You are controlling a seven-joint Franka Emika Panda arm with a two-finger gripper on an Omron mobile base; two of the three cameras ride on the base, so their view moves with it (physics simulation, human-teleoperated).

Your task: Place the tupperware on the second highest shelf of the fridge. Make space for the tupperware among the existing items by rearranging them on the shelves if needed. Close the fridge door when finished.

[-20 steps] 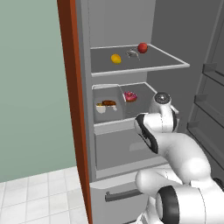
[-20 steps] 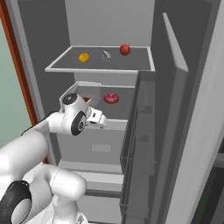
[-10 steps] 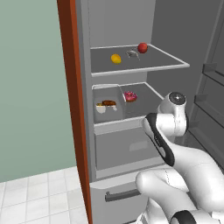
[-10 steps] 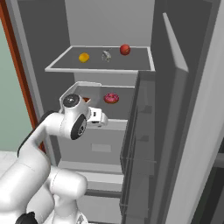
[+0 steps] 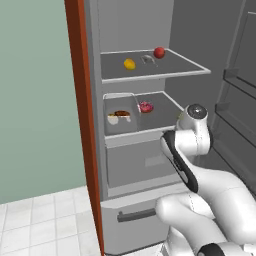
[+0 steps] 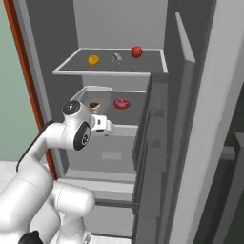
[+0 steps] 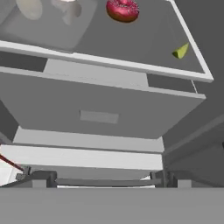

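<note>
Lime (image 7: 180, 51) beside doughnut (image 7: 123, 9) in hand view, tupperware (image 5: 120, 116) shelved

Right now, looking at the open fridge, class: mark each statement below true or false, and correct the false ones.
1. The red apple sits on the upper shelf. True.
2. The pink doughnut shares that shelf with the apple. False: it lies one shelf lower, beside the clear tupperware.
3. The fridge door is closed. False: it stands open.
4. The yellow fruit lies left of the small grey object. True.
5. The bottom drawer is pulled out. False: it is shut.
</note>
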